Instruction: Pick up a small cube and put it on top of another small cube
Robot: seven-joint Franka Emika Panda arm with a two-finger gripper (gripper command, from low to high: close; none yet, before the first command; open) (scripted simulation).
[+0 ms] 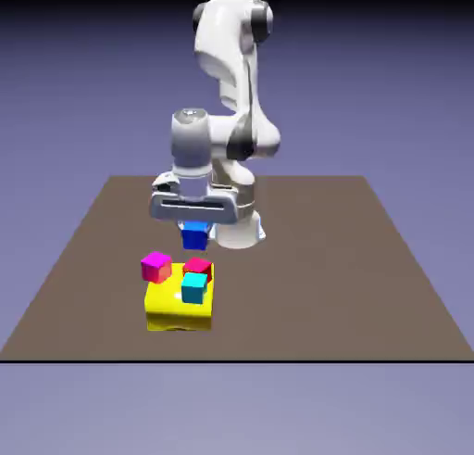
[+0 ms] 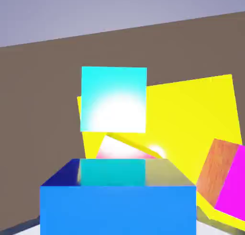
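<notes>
The small bright-blue cube (image 1: 194, 237) hangs in the air between the fingers of my gripper (image 1: 194, 229), which is shut on it, a little above a cluster of blocks. In the hand view this blue cube (image 2: 117, 205) fills the bottom of the picture and hides the fingertips. Beyond it the cyan cube (image 2: 113, 99) rests on the yellow block (image 2: 191, 119). In the exterior view the cyan cube (image 1: 193, 287) sits on the yellow block (image 1: 171, 307), below the held cube and slightly nearer the camera.
A magenta cube (image 1: 155, 266) stands at the yellow block's far left corner, and a red-topped magenta cube (image 1: 197, 268) is right behind the cyan one. A magenta cube (image 2: 229, 181) shows at the hand view's right edge. The brown table (image 1: 352, 259) extends all around.
</notes>
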